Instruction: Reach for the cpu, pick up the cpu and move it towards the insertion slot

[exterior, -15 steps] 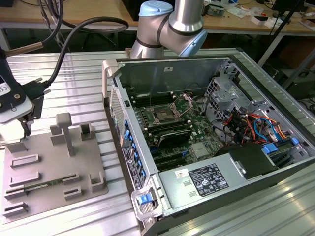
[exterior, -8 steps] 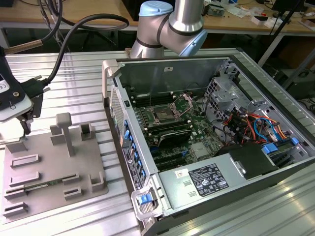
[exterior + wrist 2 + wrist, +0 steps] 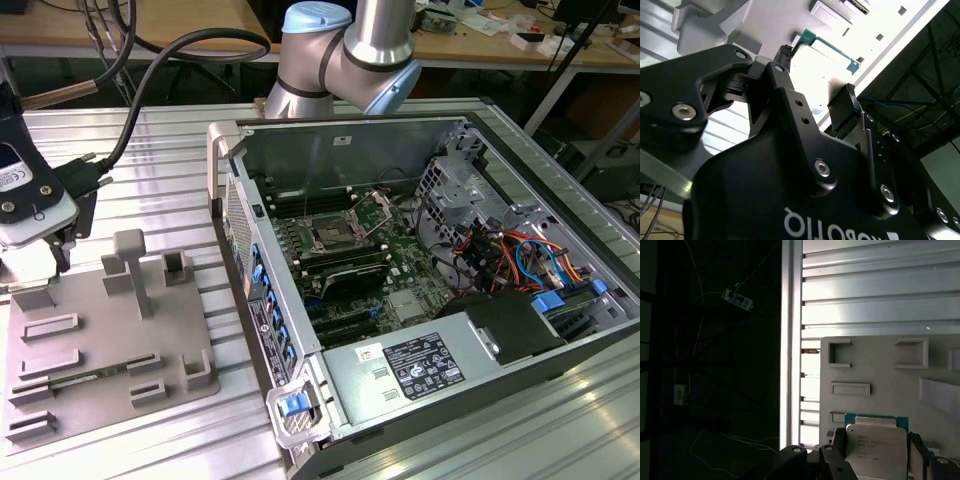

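In the exterior view my arm [image 3: 340, 55] reaches across to the exterior view's left, and my wrist housing [image 3: 30, 215] hangs low over the far corner of the grey tray [image 3: 100, 350]. The insertion slot [image 3: 330, 235] sits on the green motherboard [image 3: 400, 270] inside the open computer case [image 3: 350, 150]. That is well apart from where I am, with the case wall between us.

In the second wrist view my gripper [image 3: 817, 70] is about half open. One of my fingertips [image 3: 784, 52] meets the corner of the cpu [image 3: 830, 49] where its green rim turns, and the other lines up with the opposite corner. The chip's face is washed out by glare, so I get no more from it here.

In the first wrist view the cpu [image 3: 876, 450] lies flat and square between my fingers [image 3: 840, 440], silvery top up, over the tray [image 3: 880, 365] near its edge by the slatted table [image 3: 865, 290]. By my judgement the pads bear on its two opposite sides, so I hold it. I cannot tell whether it has left the tray.

The pick-up wants a light, even squeeze, enough to carry a thin plate without bowing it. Both pads should sit at the same height on the rim. The chip must stay level, since a tilt could catch it on the tray's raised blocks or let it slip from so shallow a hold.
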Available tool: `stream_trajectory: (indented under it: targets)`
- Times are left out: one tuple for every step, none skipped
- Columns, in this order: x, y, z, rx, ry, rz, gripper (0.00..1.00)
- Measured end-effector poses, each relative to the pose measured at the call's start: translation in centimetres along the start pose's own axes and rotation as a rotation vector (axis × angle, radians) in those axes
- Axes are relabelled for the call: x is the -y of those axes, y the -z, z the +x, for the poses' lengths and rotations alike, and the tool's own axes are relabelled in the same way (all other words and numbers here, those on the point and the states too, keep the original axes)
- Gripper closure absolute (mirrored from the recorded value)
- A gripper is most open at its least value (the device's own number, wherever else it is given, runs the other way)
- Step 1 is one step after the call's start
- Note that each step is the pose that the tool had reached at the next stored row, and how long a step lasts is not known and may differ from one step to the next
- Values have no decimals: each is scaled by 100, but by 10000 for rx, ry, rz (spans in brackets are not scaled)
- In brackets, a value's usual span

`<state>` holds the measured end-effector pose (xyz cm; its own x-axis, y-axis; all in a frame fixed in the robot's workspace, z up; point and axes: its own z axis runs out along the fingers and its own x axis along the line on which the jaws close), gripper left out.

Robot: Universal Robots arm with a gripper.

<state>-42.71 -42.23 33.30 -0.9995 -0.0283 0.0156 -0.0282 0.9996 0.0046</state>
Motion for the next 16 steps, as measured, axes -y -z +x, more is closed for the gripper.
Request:
stream_trajectory:
  targets:
    - [0, 0, -1, 0, 0, 0, 45]
    - [0, 0, -2, 0, 0, 0, 45]
    - [0, 0, -4, 1, 0, 0, 45]
    - [0, 0, -8, 1, 1, 0, 45]
    - [0, 0, -10, 1, 1, 0, 45]
    - [0, 0, -14, 0, 0, 0, 45]
    - [1, 0, -18, 0, 0, 0, 45]
    - [1, 0, -22, 1, 0, 0, 45]
    - [1, 0, -26, 0, 0, 0, 45]
    - [1, 1, -29, 0, 0, 0, 45]
    - [1, 0, -33, 1, 0, -1, 45]
    - [1, 0, -38, 0, -1, 0, 45]
    - [1, 1, -43, 0, 0, 0, 45]
    - [1, 0, -47, 1, -1, 0, 45]
    - [1, 0, -49, 0, -1, 0, 45]
    - [1, 1, -49, -1, -1, 0, 45]
